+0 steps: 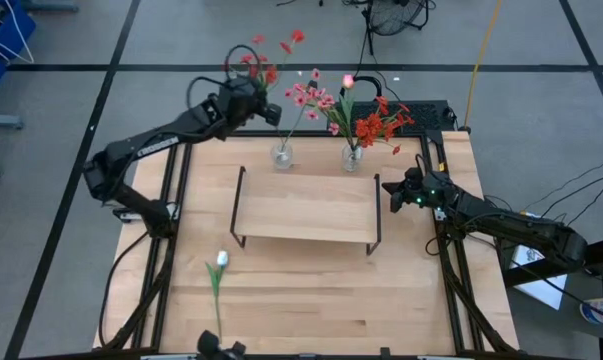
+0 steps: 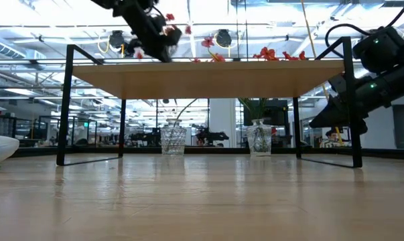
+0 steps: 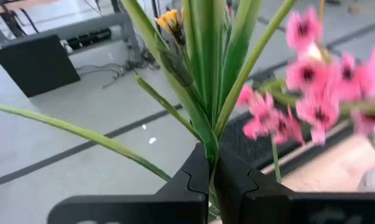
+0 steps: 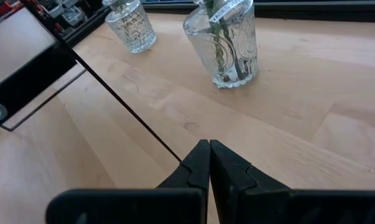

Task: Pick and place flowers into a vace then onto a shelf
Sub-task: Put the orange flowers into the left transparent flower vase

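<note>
With my left gripper [image 3: 211, 180] clenched on a stem [image 3: 203, 74] above the table's far-left edge, I risk snagging the pink flowers [image 1: 309, 97] and tipping their vase [image 1: 282, 154]; my right gripper [image 4: 209, 163] waits closed, empty.

The wooden table [image 1: 301, 275] carries the shelf [image 1: 306, 208], which stands on black end frames at the table's middle, its board bare. The right gripper [image 1: 393, 190] hangs just beside the shelf's right end frame, low over the tabletop. Two glass vases stand on the table behind the shelf: the right vase [image 1: 352, 157], near this gripper, and the left vase [image 1: 282, 154], farther from it and closer to the left gripper [image 1: 273, 112], which is raised beyond the table's far edge. Both vases hold flower stems. A tulip [image 1: 217, 275] lies flat on the table in front of the shelf's left corner, well apart from both grippers.
</note>
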{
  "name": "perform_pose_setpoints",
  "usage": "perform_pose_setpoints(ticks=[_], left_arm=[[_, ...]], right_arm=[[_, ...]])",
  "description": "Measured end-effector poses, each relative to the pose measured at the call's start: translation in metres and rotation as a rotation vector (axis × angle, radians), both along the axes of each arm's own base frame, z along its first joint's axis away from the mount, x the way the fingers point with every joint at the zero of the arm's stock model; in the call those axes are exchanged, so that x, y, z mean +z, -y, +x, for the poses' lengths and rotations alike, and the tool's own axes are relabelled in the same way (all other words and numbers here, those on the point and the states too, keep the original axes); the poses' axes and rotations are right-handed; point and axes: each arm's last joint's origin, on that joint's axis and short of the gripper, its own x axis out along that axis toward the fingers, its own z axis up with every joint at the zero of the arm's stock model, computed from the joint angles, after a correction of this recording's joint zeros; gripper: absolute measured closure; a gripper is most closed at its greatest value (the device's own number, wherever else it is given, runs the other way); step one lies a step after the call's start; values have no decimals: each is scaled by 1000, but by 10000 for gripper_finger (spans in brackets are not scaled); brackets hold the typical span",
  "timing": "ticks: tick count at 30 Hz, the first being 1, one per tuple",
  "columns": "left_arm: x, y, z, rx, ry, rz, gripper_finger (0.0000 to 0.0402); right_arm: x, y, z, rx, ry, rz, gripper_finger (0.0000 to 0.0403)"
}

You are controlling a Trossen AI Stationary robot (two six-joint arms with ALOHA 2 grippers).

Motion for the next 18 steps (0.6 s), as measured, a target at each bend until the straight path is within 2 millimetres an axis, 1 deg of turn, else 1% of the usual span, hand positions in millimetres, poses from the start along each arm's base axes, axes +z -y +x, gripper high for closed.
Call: perform_pose_setpoints(ticks=[3,9,12,16,18], left_arm=[[-13,-4,8,-13,-40,-23,396],[-27,-8,18,-25,-81,-42,391],[-28,-7,18,-19,-105,-32,396],[-27,-9,16,18,-143,-1,388],[-28,-9,15,23,-163,9,391]], right_arm=[[-1,0,0,0,-6,4,401],[-1,0,0,-15,2,29,401],[-1,0,0,-20,5,38,401],[-1,1,0,-38,7,42,401],[-1,1,0,-44,7,39,401]])
